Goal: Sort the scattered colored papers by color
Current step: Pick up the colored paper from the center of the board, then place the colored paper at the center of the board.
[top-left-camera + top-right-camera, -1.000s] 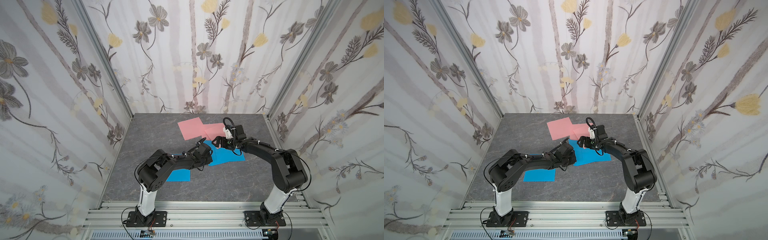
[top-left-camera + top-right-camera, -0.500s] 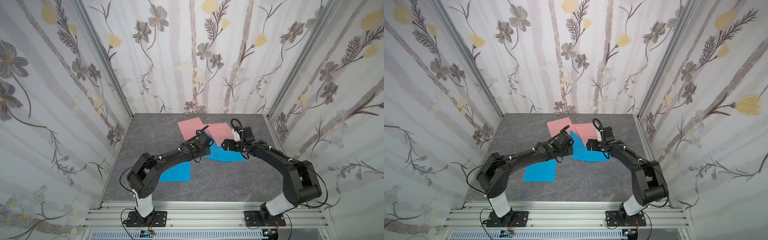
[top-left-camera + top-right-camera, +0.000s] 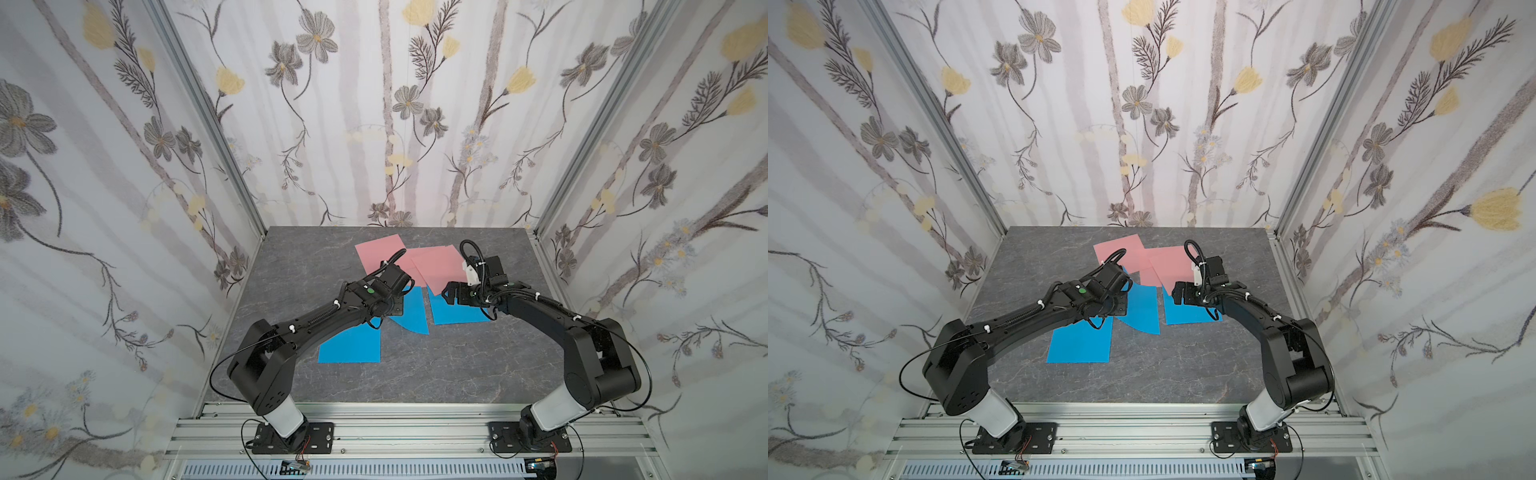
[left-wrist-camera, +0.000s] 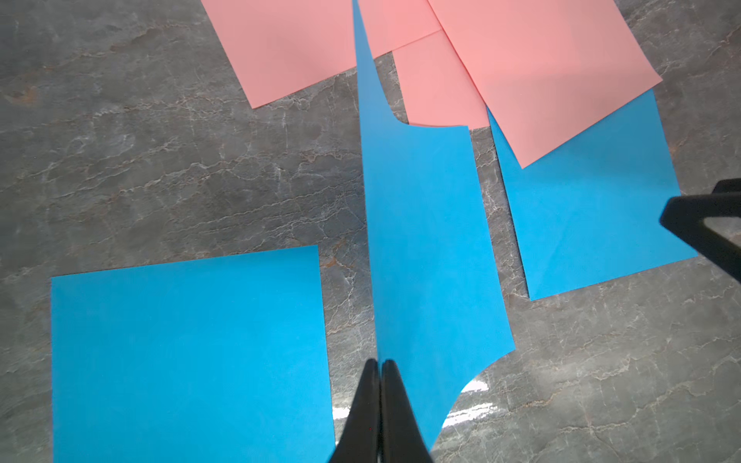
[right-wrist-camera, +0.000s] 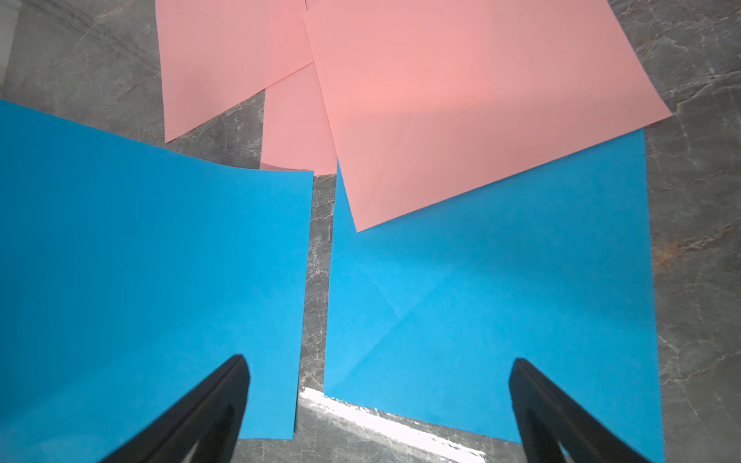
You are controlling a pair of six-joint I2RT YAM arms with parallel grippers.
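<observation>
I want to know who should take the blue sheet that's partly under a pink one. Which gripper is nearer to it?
Right. The right gripper hangs open directly over the covered blue sheet. The left gripper is off to its side, shut on another blue sheet.

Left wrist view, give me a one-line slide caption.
Left gripper shut on a lifted blue sheet, pink sheets beyond.

two matte-black jointed arms, left arm (image 3: 316, 324), right arm (image 3: 552, 316), pale grey base collars, black bolted foot plates on aluminium rail, thin black cables looping off joints, green dot (image 3: 368, 291) on left wrist, white block (image 3: 469, 272) at right wrist, black tapered pincer fingers (image 5: 561, 417)
</observation>
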